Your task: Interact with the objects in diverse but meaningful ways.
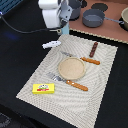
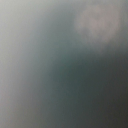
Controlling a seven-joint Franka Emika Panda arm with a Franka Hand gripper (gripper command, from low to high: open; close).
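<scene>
Beside the placemat (image 1: pixel 70 70) edge lies the small white oblong piece (image 1: pixel 51 44); gripper (image 1: pixel 64 26) above it, jaws partly open.

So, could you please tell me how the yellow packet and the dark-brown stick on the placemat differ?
The yellow packet is bright yellow with red print; the dark-brown stick is plain dark brown. The packet is a flat, broad rectangle, while the stick is narrow and long. The packet sits near the mat's front corner on the exterior view's left; the stick lies at the far side, beyond the plate. Both lie flat on the woven placemat, untouched by the gripper.
</scene>
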